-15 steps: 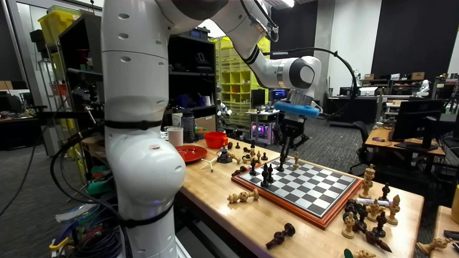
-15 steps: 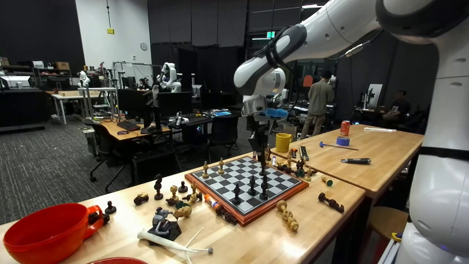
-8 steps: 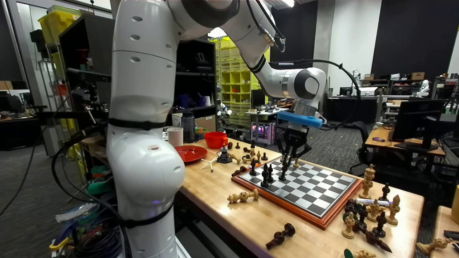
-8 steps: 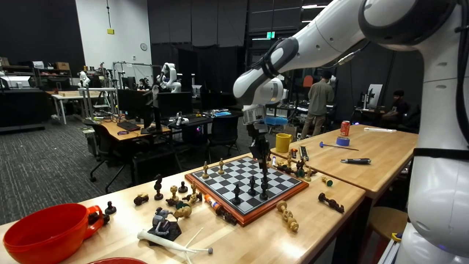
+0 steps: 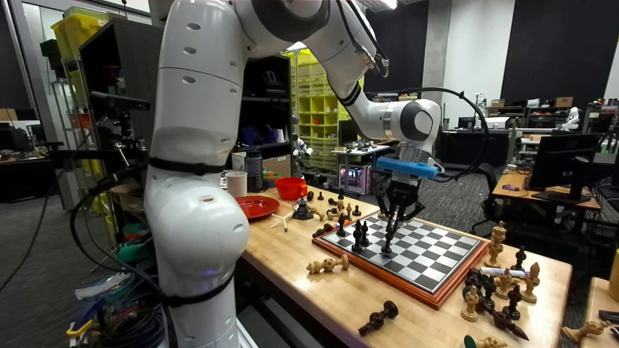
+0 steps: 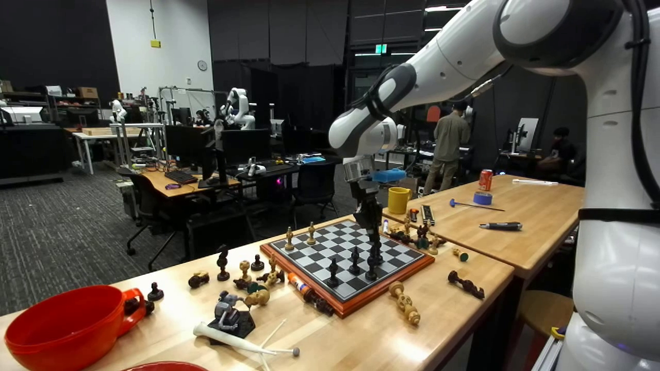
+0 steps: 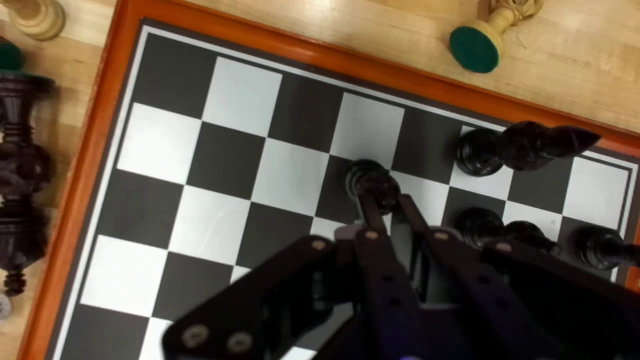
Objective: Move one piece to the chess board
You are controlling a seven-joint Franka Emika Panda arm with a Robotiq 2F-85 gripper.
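Pinching a glossy, round-based dark chess piece [image 7: 372, 180] in the black end effector [image 7: 385, 199]. Holding it over the flat, checkered board [image 7: 207, 225], edged in reddish wood.

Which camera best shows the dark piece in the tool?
The wrist view: the held piece appears largest there, in the tool. Both exterior views show it small; in an exterior view, another dark piece partly hides it.
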